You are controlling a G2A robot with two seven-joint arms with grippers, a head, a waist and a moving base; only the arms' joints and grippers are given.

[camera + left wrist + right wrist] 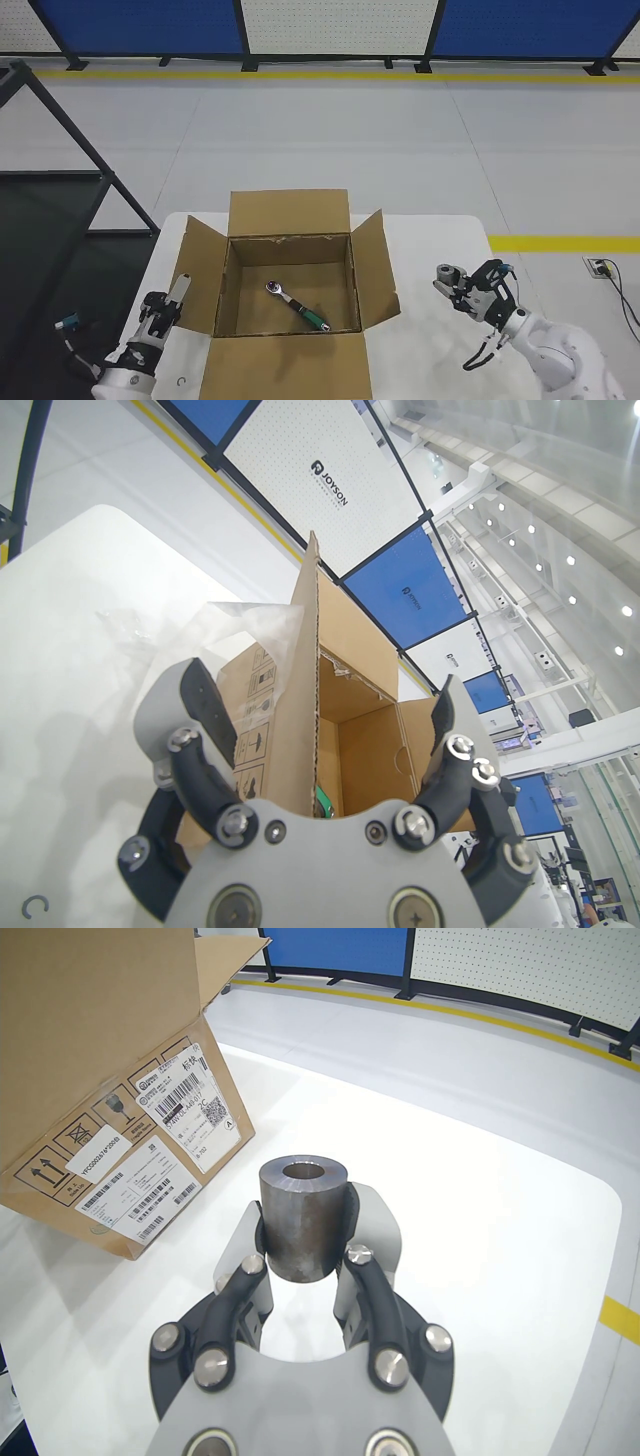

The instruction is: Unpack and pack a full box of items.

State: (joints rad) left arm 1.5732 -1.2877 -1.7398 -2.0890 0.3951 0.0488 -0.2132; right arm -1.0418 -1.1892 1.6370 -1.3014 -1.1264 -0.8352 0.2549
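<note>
- Left gripper (pixel 325 680): it hangs over the near left corner of the tabletop (pixel 440 240), just outside the box's left flap. The fingers (pixel 207 705) are spread wide with nothing between them. My read is that it is parked clear of the box mouth, free for the next pick.
- Clear plastic wrap (pixel 250 620): it lies loose on the tabletop against the box's left wall. It is probably packing; it is light and could snag a finger.
- Cardboard box (pixel 290 212): it sits upright mid-tabletop with all four flaps folded outward. The mouth is open so that either arm can reach straight down.
- Ratchet wrench (pixel 297 305): it lies flat and diagonal on the box floor, with its green handle toward the near right. I see nothing else inside. I cannot tell whether unpacking is nearly finished or packing has just begun.
- Right gripper (pixel 305 1228): it is over the right part of the tabletop, well apart from the box's right wall. The fingers are clamped on the sides of a steel cylinder (pixel 300 1198), bore end facing up. The cylinder looks heavy and smooth, so a side grip should hold it square, though slipping is the risk. I cannot tell whether it touches the tabletop.
</note>
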